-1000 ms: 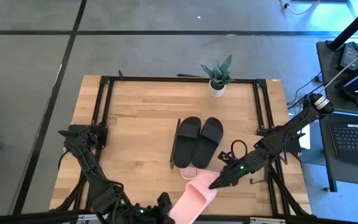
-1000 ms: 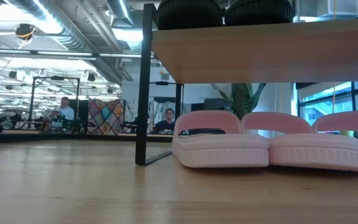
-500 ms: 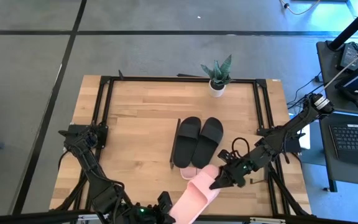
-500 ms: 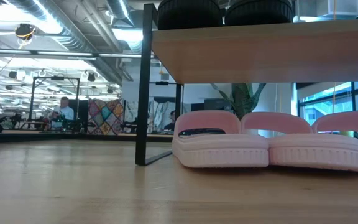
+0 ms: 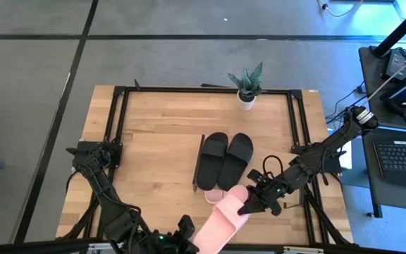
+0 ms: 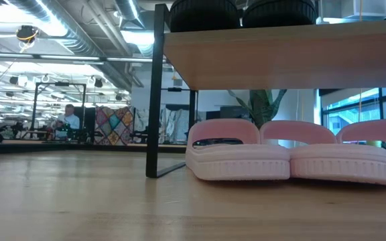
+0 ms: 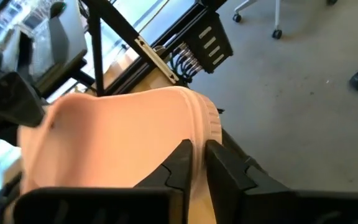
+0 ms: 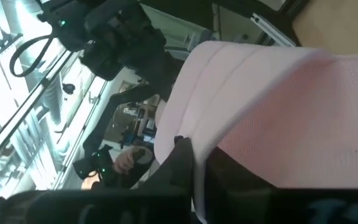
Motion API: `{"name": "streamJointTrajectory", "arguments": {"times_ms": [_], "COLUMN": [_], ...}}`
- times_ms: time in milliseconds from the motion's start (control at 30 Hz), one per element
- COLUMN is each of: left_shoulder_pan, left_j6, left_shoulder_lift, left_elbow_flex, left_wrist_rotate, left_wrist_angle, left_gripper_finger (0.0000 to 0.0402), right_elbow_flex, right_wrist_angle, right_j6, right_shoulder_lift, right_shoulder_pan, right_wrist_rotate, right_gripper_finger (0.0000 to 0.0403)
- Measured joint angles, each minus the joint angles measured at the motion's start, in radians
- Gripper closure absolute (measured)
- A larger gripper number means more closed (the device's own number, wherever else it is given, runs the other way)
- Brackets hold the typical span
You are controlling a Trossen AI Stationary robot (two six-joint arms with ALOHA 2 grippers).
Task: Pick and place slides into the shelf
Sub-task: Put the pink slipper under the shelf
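Pink slide (image 5: 220, 220) off desk's (image 5: 154, 141) near edge, pinched between both grippers; left fingers (image 7: 185, 163) clamped on rim, right fingers (image 8: 182, 158) clenched on strap; black pair (image 5: 224, 159) atop shelf (image 6: 280, 60).

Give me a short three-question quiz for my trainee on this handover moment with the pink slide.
1. True or false: the black slides sit on top of the shelf.
2. Which grippers are clamped on the lifted pink slide? A) left only B) right only C) both
3. How many pink slides show under the shelf in the low view?

Key
1. True.
2. C: the left gripper pinches its edge, and the right gripper grips its strap end.
3. Three, side by side on the table.
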Motion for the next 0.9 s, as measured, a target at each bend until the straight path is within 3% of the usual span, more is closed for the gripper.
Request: {"name": "streamJointTrajectory", "arguments": {"times_ms": [200, 433, 700, 900], "left_shoulder_pan": [-0.006, -0.030, -0.055, -0.053], "left_j6": [-0.140, -0.216, -0.439, -0.472], "left_shoulder_lift": [0.000, 0.000, 0.000, 0.000], "left_elbow_flex": [0.000, 0.000, 0.000, 0.000], "left_wrist_rotate": [0.074, 0.061, 0.062, 0.066], "left_wrist_angle": [0.002, 0.031, 0.037, 0.054], "left_gripper_finger": [0.0352, 0.0319, 0.0291, 0.0290], "right_elbow_flex": [0.000, 0.000, 0.001, 0.001], "right_wrist_angle": [0.005, 0.006, -0.044, -0.075], "right_j6": [-0.042, -0.066, -0.117, -0.199], "right_shoulder_lift": [0.000, 0.000, 0.017, 0.068], "right_shoulder_pan": [0.007, 0.016, 0.114, 0.192], "right_wrist_rotate": [-0.045, -0.097, -0.115, -0.121], "right_gripper_finger": [0.0391, 0.0392, 0.0392, 0.0392]}}
